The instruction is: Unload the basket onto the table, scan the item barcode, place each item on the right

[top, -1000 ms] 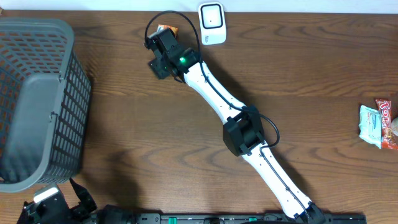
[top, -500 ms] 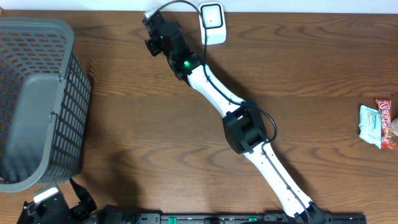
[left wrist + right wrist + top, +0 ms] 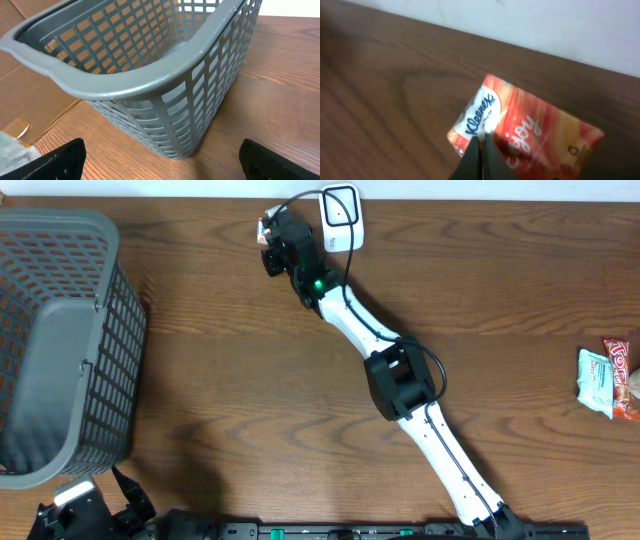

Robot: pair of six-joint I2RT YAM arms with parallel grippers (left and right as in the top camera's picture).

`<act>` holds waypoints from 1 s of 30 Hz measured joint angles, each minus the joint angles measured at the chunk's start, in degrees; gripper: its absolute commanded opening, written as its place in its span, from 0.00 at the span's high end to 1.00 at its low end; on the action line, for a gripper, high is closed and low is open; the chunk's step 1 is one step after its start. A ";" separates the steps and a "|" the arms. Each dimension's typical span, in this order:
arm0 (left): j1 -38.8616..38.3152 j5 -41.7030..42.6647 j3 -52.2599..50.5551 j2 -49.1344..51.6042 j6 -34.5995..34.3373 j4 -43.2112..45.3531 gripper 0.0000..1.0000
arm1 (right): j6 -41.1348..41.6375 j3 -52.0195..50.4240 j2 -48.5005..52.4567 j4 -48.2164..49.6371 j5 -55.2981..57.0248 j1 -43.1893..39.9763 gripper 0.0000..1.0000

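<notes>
Brown wood-grain table seen from overhead, with the wall's white edge along its far side. At the left stands a large grey plastic lattice basket, upright; the left wrist view shows its rim and slotted wall close up and nothing can be made out inside it. The white-and-black right arm reaches diagonally from the near edge of the table to the far centre. Just beside its tip, against the far edge, sits a small white rounded barcode scanner with a dark-outlined window on top. Well apart, at the right edge of the table, lie a pale-green and a red snack packets, side by side. The orange-and-white Kleenex tissue packet, the item to be scanned, is at the far centre of the table, just left of the scanner, with its printed face up towards the wrist camera. The right gripper is clenched, its two fingers pressed together on the packet's near edge. The left gripper sits at the near-left corner, facing the basket, released, its dark fingers spread wide and holding nothing.
</notes>
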 measured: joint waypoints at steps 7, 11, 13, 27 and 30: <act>0.00 0.02 0.00 0.00 0.00 0.00 0.02 | 0.66 0.37 -6.36 -26.18 -0.63 1.33 0.99; 0.00 0.02 0.00 0.00 0.02 0.00 0.02 | 0.68 -0.83 -10.54 -39.50 -0.22 1.97 0.88; 0.00 0.02 0.00 0.00 0.00 0.00 0.02 | 0.79 -1.57 -12.35 -42.23 -0.24 2.12 0.37; 0.00 -0.02 0.00 0.00 0.02 0.00 0.02 | 1.49 -1.40 -15.76 -12.50 0.90 1.90 0.99; 0.00 -0.02 0.00 0.00 0.02 -0.02 0.02 | 1.46 -1.31 -10.03 -1.60 1.14 1.77 0.99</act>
